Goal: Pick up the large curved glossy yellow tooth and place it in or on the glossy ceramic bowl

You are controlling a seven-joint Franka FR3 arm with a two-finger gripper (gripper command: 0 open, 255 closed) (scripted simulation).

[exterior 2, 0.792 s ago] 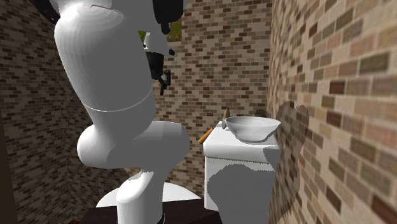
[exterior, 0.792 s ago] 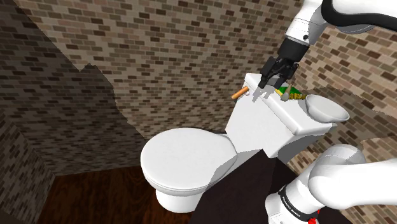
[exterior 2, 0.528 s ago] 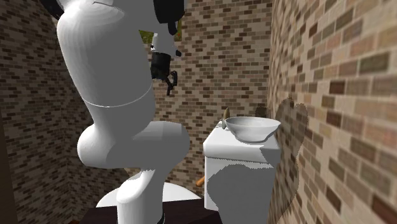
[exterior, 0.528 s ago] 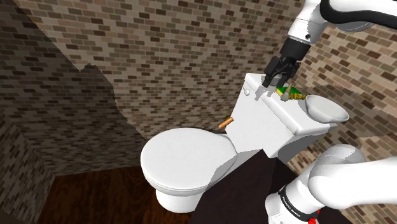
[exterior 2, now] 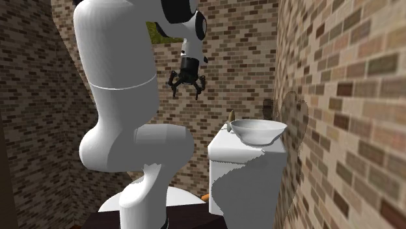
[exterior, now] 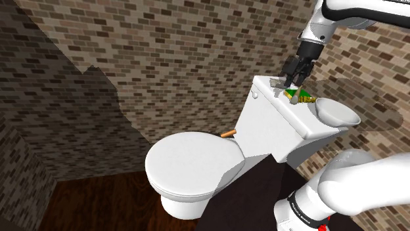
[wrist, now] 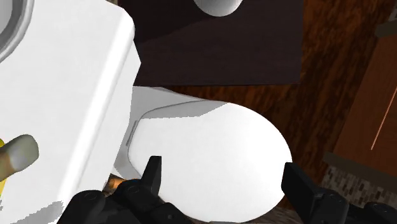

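An orange, straight, stick-like piece (exterior: 227, 134) lies at the back of the toilet seat, against the foot of the tank; it also peeks out low beside the tank (exterior 2: 204, 195). The glossy white bowl (exterior: 338, 112) (exterior 2: 258, 130) stands on the tank lid at the shoulder view's right end. My gripper (exterior: 291, 79) (exterior 2: 186, 88) hangs above the lid's far part, open, with nothing between its fingers (wrist: 151, 175). It is well above and away from the orange piece.
A green and yellow object (exterior: 300, 98) sits on the tank lid (exterior: 282, 108) between gripper and bowl; the pale tip (wrist: 18, 154) of a separate tooth-like thing lying against it juts out beside the fingers. The white toilet seat (exterior: 194, 164) lies below. Brick walls close in behind and beside the toilet. The dark stand (wrist: 216, 51) is close by.
The orange piece slid off the tank's front edge and dropped to the back of the seat. The open gripper rose and shifted toward the shoulder view's right, over the lid.
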